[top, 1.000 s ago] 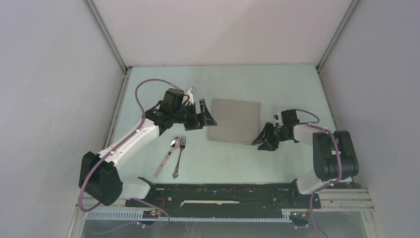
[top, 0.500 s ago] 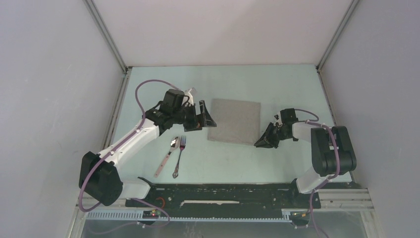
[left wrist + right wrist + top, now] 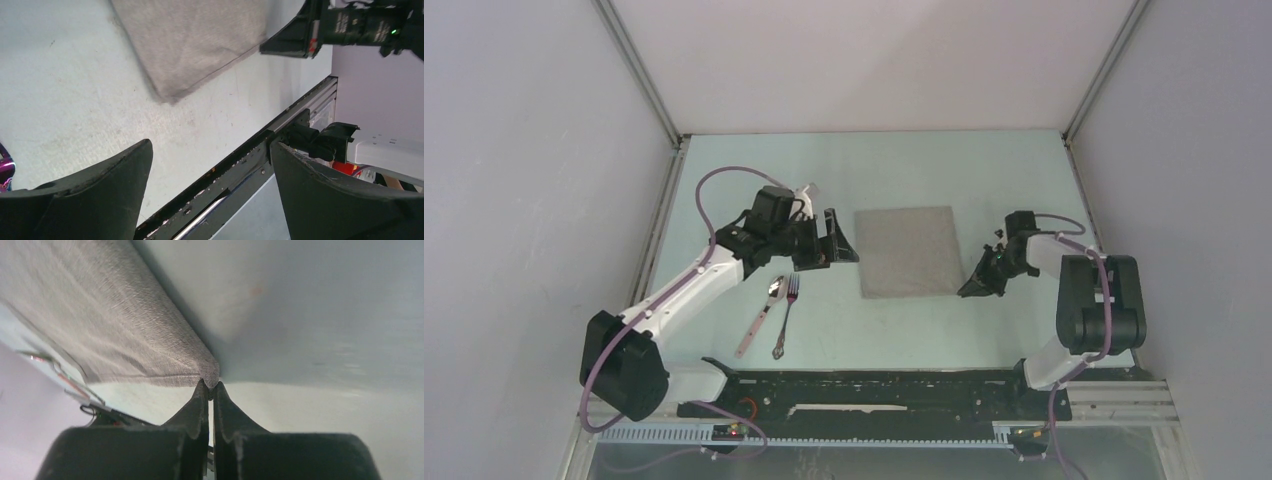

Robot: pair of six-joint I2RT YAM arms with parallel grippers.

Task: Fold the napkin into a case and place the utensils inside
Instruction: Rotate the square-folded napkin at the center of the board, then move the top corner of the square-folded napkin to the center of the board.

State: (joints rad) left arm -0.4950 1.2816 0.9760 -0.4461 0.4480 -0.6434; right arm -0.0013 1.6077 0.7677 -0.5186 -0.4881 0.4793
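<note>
The grey napkin [image 3: 907,250] lies flat on the table between the arms, one layer and roughly square. My right gripper [image 3: 974,288] is shut on its near right corner; in the right wrist view the fingertips [image 3: 201,390] pinch that corner of the napkin [image 3: 100,325]. My left gripper [image 3: 840,246] hangs open just left of the napkin, with nothing between its fingers [image 3: 120,175]. The left wrist view shows the napkin [image 3: 195,40] ahead and the right gripper [image 3: 295,40] at its far corner. The utensils, a spoon [image 3: 767,303] and a fork [image 3: 785,316], lie side by side near the left arm.
A black rail [image 3: 874,385] with the arm bases runs along the near edge. Grey walls [image 3: 544,200] close in the table on the left, right and back. The right arm's elbow [image 3: 1099,310] stands near the right wall.
My right gripper has closed on the napkin's near right corner and drawn back to the right. The napkin has turned and slid slightly right. The left gripper has barely moved.
</note>
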